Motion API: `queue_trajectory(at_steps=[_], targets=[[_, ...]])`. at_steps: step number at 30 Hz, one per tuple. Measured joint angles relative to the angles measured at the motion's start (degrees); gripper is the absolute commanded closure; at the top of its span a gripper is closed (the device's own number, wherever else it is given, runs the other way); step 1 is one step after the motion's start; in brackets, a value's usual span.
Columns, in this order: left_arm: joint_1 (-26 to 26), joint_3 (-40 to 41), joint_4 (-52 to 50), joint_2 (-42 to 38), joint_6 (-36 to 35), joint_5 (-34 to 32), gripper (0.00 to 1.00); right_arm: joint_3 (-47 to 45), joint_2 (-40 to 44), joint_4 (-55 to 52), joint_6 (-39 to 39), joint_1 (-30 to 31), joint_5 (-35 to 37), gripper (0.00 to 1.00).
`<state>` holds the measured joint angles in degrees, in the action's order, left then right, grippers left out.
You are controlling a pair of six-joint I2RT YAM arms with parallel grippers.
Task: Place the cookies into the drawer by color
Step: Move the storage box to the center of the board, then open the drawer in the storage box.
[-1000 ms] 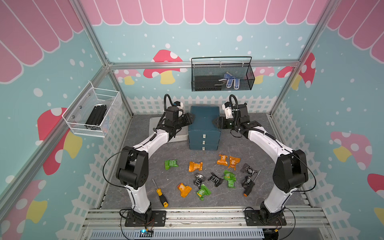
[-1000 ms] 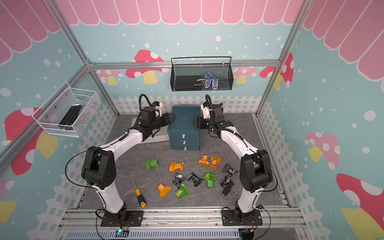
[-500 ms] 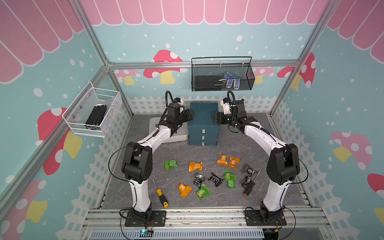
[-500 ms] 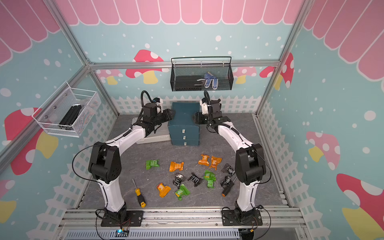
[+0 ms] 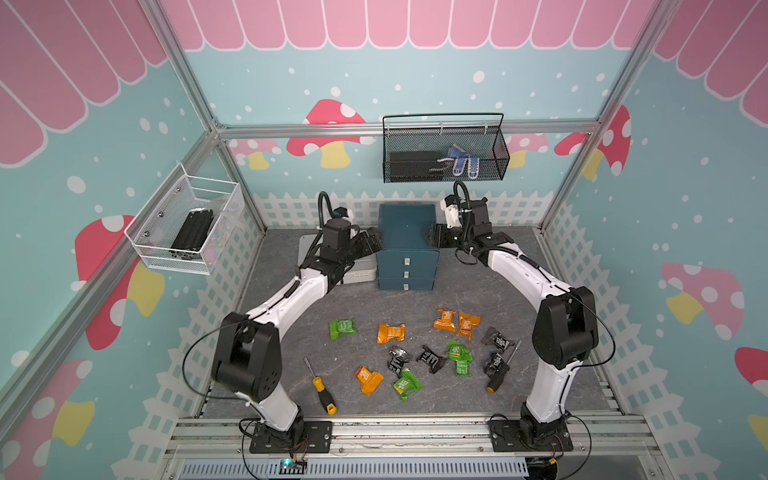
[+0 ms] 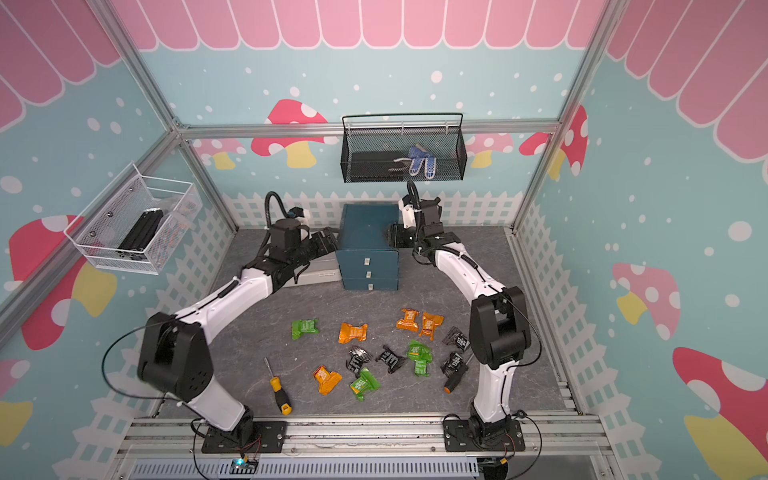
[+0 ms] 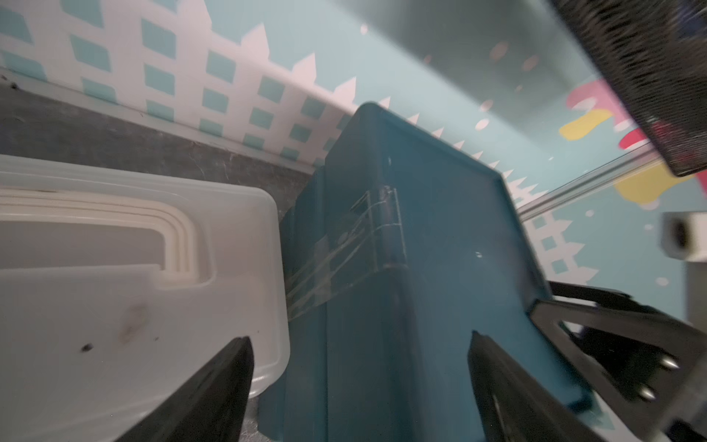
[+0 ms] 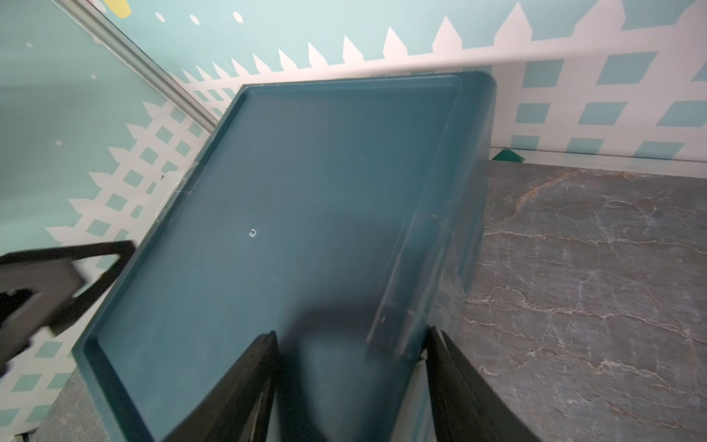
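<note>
The teal drawer [image 5: 407,232] stands near the back fence with all three fronts shut. My left gripper [image 5: 373,245] is at its upper left edge, open; in the left wrist view the left gripper [image 7: 359,338] has its jaws wide either side of that edge without touching it. My right gripper [image 5: 432,237] is shut on the drawer's upper right edge [image 8: 440,229], one finger [image 8: 252,375] on the top and the other down the side. The cookies lie loose on the floor in front: orange [image 5: 390,332], green [image 5: 342,328] and black [image 5: 432,357] among several.
A pale grey case [image 5: 357,270] lies against the drawer's left side, under my left arm. A yellow-handled screwdriver [image 5: 322,388] and a black one [image 5: 498,374] lie among the packets. A black wire basket [image 5: 444,153] hangs on the back wall, a white one [image 5: 187,226] on the left wall.
Both arms moved the drawer back toward the fence. Since then the left gripper has opened off its edge. The right gripper keeps its hold.
</note>
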<state>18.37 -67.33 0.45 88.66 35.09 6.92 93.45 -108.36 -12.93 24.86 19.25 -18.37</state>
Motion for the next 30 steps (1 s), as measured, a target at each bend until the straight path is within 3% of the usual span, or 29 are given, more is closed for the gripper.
queue_trajectory(at_steps=[6,12,19,25,30], targets=[[5.5,19.0,14.8,-16.1,10.8,-1.0,0.07,0.0,0.0,0.1,0.0,0.0,-0.1,0.36],[10.5,31.8,31.4,-13.8,25.8,-1.6,0.13,-0.5,0.1,0.7,0.0,0.0,-0.1,0.36],[14.9,27.6,37.2,-3.1,29.2,-3.1,0.2,-0.5,0.1,0.7,-0.1,0.0,-0.1,0.36],[15.3,20.2,42.6,7.1,30.1,-3.3,0.38,-0.5,0.1,0.7,-0.4,0.0,-0.1,0.36],[15.4,16.8,40.9,10.0,28.7,-4.5,0.54,-0.7,0.1,1.0,-0.4,0.0,-0.2,0.35]])
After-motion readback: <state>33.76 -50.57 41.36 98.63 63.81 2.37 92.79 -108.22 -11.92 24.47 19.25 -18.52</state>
